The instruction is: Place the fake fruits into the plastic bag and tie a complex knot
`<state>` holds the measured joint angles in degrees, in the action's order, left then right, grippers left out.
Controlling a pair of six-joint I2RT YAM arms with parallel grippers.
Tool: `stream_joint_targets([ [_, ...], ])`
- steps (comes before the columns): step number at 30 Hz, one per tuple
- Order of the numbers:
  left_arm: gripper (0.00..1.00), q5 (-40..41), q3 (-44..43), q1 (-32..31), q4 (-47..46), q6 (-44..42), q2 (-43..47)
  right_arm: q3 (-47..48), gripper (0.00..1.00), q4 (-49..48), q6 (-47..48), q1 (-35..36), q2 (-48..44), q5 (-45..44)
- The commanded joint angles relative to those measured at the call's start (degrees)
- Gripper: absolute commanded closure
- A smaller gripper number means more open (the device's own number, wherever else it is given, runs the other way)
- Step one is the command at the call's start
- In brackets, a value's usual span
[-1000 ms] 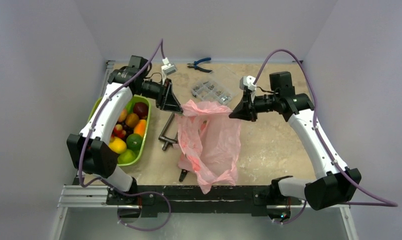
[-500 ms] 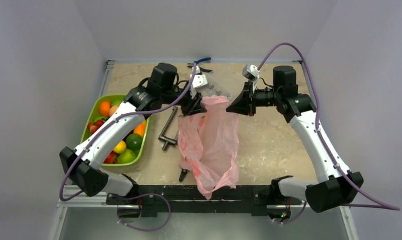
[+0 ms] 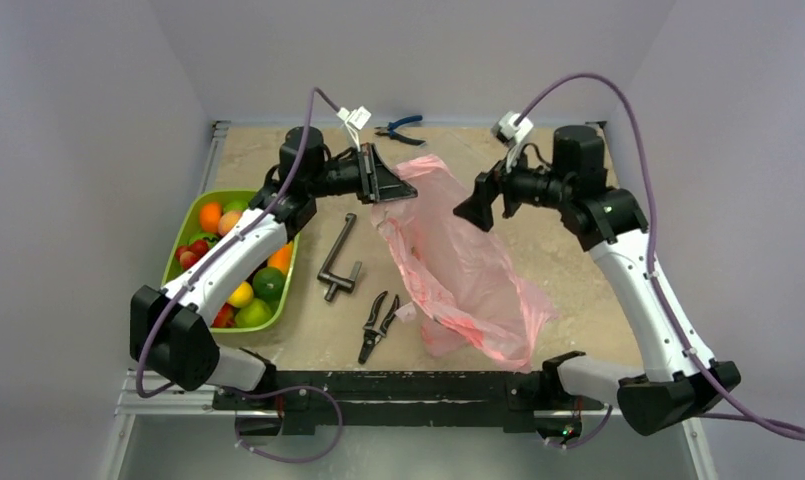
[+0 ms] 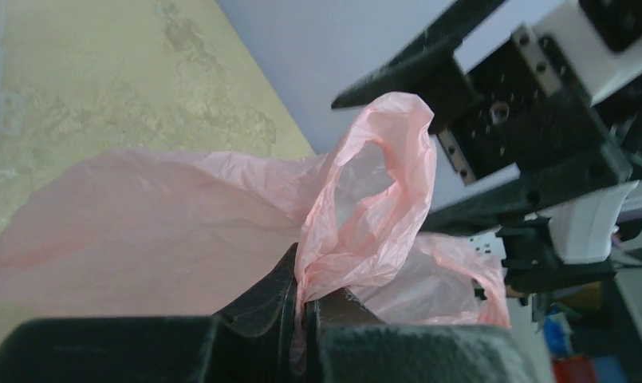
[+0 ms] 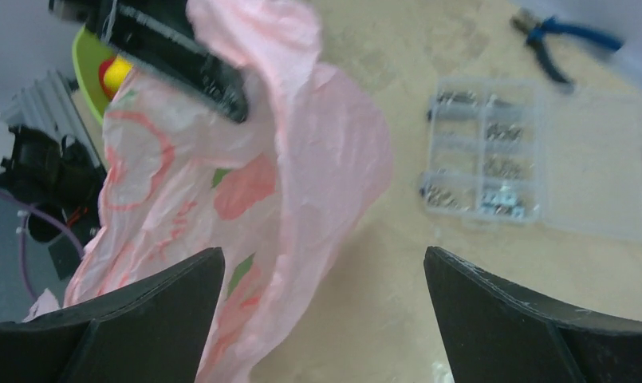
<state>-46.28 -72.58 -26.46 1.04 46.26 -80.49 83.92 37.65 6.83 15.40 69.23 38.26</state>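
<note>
The left end effector [image 4: 301, 297] was clamped shut on a handle loop of the plastic bag [image 3: 466, 280], lifting that end above the far middle of the counter [image 3: 568, 270] while the rest trailed down toward the near right. The right end effector [image 5: 321, 257] stood wide open just beside the bag, gripping nothing. The fake fruits [image 3: 268, 283] lay in the green tray [image 3: 196, 203] at the left

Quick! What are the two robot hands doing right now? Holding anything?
Left gripper: closed, pinching a handle of the pink bag.
Right gripper: open, holding nothing.
</note>
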Motion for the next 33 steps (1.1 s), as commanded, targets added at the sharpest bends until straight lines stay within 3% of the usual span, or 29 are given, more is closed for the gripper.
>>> stream_joint_targets([
  [1, 1.00, -0.3, 7.4, 2.7, -19.5, 20.1, -0.7, -7.4, 0.01, 3.5, -0.1, 7.4, -3.2, -12.5],
  [3, 1.00, -1.6, 10.7, 3.9, -27.4, 25.5, -1.6, -10.6, 0.04, 5.3, 1.7, 7.8, -4.1, -17.7],
  [4, 1.00, -2.6, 11.8, 4.5, -31.5, 27.2, -1.9, -12.8, 0.14, 5.8, 2.7, 7.9, -4.5, -20.9],
  [6, 1.00, -4.4, 12.7, 6.0, -35.6, 28.6, -2.4, -16.8, 0.47, 5.9, 5.4, 7.5, -4.7, -25.8],
  [8, 1.00, -6.1, 12.9, 8.3, -38.6, 29.8, -3.4, -17.3, 0.95, 8.0, 8.4, 4.4, -4.5, -22.1],
  [9, 1.00, -6.4, 12.7, 9.5, -38.6, 29.5, -3.7, -15.8, 1.00, 8.7, 8.5, 2.7, -4.6, -19.9],
  [11, 1.00, -6.6, 11.6, 11.9, -34.5, 25.5, -4.2, -9.7, 1.00, 8.3, 8.3, -0.5, -5.0, -14.6],
  [16, 1.00, -6.2, 5.9, 14.0, -12.1, 9.5, -7.7, -2.0, 1.00, 6.6, 4.1, -1.0, -5.8, -3.9],
  [19, 0.64, -4.8, 2.3, 13.3, -2.5, -2.2, -7.4, -4.9, 1.00, 4.3, -0.5, -0.1, -5.5, 0.8],
  [22, 0.44, -4.0, -1.3, 13.5, 9.8, -16.0, -3.8, -8.4, 1.00, 3.3, -3.2, -0.1, -4.0, 0.5],
  [24, 0.27, -3.8, -1.4, 13.7, 16.9, -29.7, 1.9, -9.6, 1.00, 2.5, -5.3, 0.0, -3.0, -0.1],
  [25, 0.08, -3.2, -0.3, 13.9, 19.6, -37.1, 5.6, -9.5, 1.00, 2.5, -6.2, 0.0, -2.3, -0.1],
  [26, 0.01, -3.3, 1.8, 14.4, 20.6, -43.0, 9.9, -9.1, 1.00, 2.6, -6.4, 0.0, -1.7, -0.4],
  [28, 0.00, -5.0, 5.2, 15.6, 22.1, -55.7, 17.0, -8.4, 1.00, 2.5, -8.5, 0.0, -0.8, -0.5],
  [30, 0.00, -9.2, 5.0, 15.5, 31.7, -70.6, 20.9, -8.3, 1.00, 2.0, -9.7, 0.0, -0.5, -0.4],
  [33, 0.00, -10.7, 4.2, 10.3, 41.2, -86.7, 23.4, -8.6, 1.00, 1.4, -10.3, 0.3, -0.2, -0.1],
])
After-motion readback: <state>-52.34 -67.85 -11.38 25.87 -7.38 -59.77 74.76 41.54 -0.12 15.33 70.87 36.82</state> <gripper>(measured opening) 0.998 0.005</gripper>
